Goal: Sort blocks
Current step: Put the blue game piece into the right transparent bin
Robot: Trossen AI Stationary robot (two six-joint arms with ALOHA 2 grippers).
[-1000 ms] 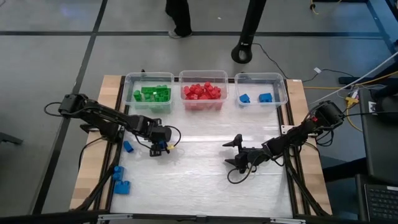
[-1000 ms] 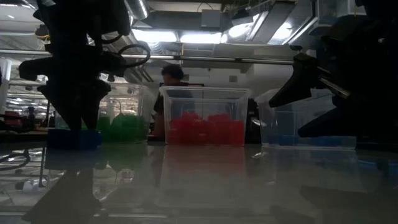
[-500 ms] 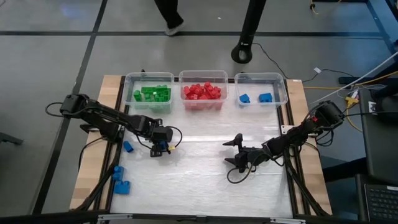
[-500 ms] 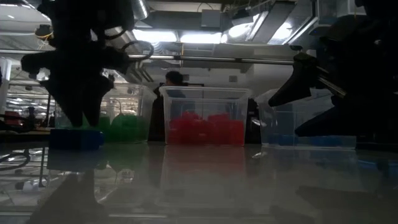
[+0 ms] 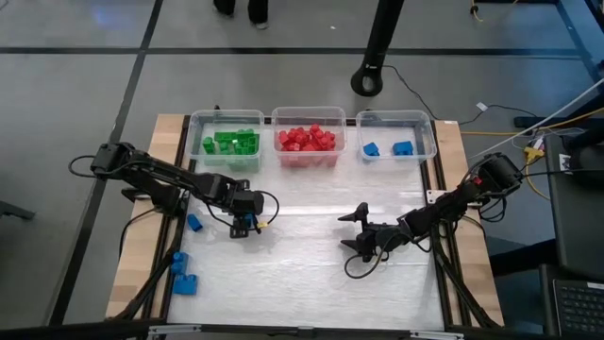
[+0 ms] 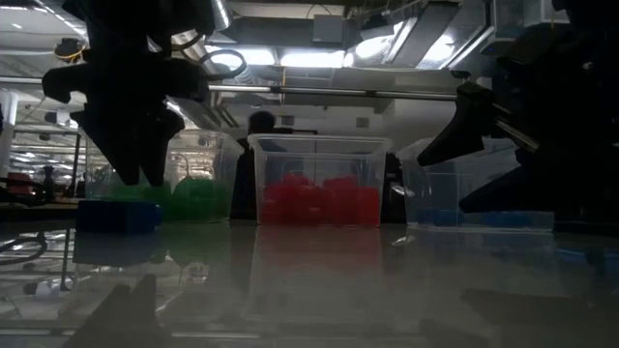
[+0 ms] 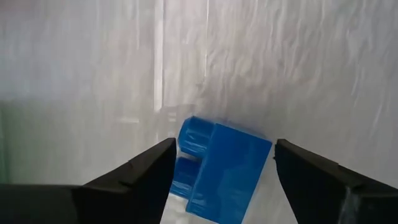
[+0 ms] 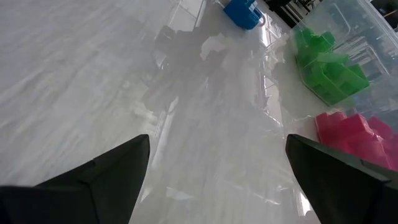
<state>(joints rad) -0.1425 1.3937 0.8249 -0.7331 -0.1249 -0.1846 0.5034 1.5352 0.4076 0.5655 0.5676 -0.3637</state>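
Hovering just above a blue block [image 7: 221, 167] on the worktop [image 5: 302, 274], the left gripper [image 5: 245, 224] has its jaws spread, 1 finger each side of the block, not touching it; the low view shows the same block [image 6: 118, 215] lying flat w/ the jaws clear above it. That block sits left of centre, in front of the green bin [image 5: 226, 140]. Right gripper [image 5: 359, 233] waits over the worktop's right-centre, jaws wide apart, nothing between them. 3 clear bins line the far edge: green blocks [image 5: 229, 143] in the left bin, red blocks [image 5: 306, 140] in the middle bin [image 5: 309, 138], and 2 blue blocks [image 5: 386, 148] in the right bin [image 5: 396, 137]. More loose blue blocks lie on the left side: 1 [image 5: 194, 223] near the left arm, 2 more [image 5: 181, 274] at the near-left edge. A person's legs [image 5: 236, 8] show on the floor beyond the worktop. A black stand base [image 5: 371, 77] sits on the floor behind the bins.
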